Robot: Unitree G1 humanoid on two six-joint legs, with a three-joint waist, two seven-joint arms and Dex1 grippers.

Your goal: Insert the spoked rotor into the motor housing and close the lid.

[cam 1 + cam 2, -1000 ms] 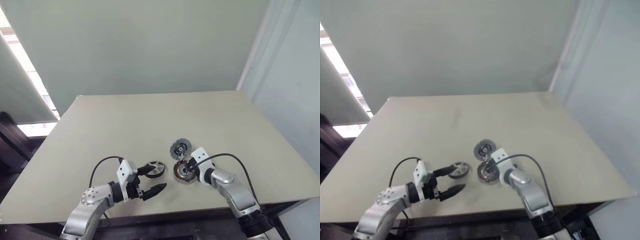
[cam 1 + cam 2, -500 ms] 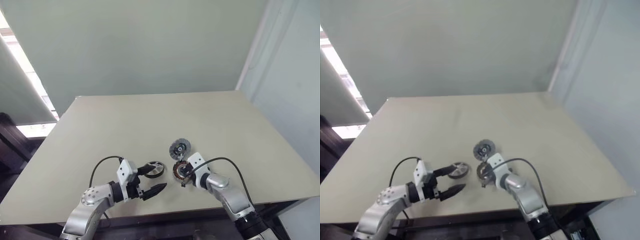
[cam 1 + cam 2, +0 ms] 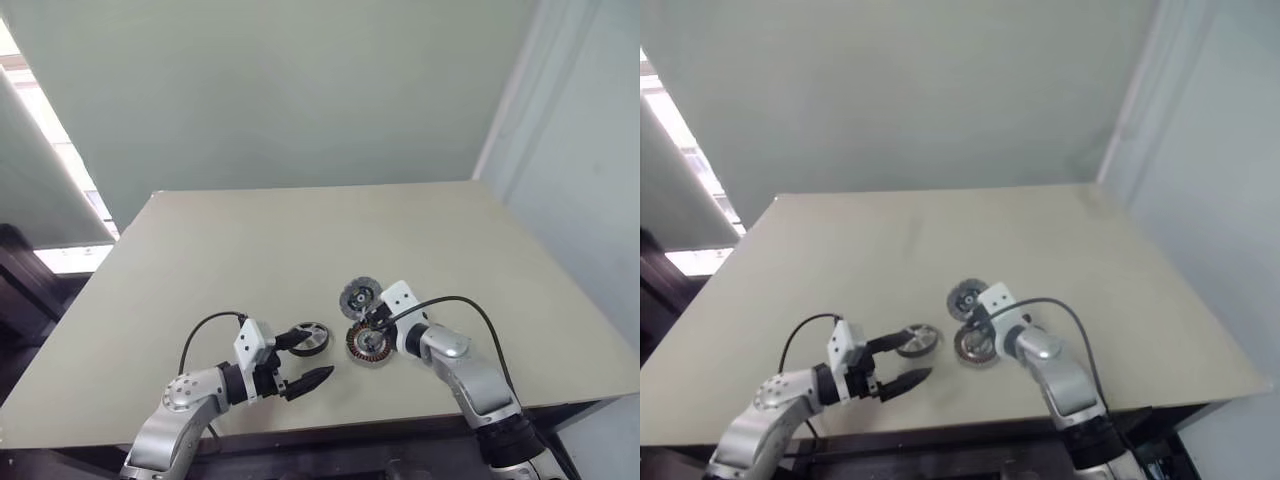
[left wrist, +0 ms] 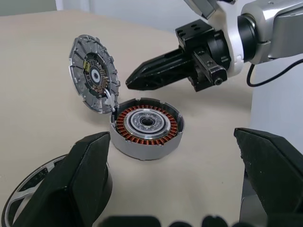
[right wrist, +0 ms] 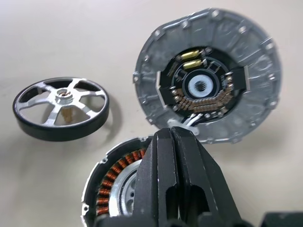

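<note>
- A beige flat table (image 3: 300, 240) is seen from the head views; the three task parts are gathered near its front edge, at about 6 o'clock of the tabletop.
- The round motor housing (image 4: 147, 127), a flat silvery can with a ring of copper-brown windings around a silvery centre, is laid flat on the table with its open face up; nothing is seated in it.
- The round grey metal lid (image 4: 93, 74), ribbed at its rim and dark at its centre with small gold parts, is joined to the housing's edge and is stood open, tilted up; in the head views it is placed at 12 o'clock of the housing.
- The spoked rotor (image 5: 60, 109), a shiny silver wheel with a dark outer rim and spokes around a hub, is laid flat on the table at about 9 o'clock of the housing, apart from it; it is not held.
- The right gripper (image 4: 135, 80) is held just above the housing, beside the lid; its black fingers (image 5: 165, 179) are pressed together on nothing.
- The left gripper (image 3: 305, 358) is placed at about 8 o'clock of the rotor; its two black fingers (image 4: 80, 179) are spread wide apart, with one fingertip near the rotor's rim; contact cannot be told.
</note>
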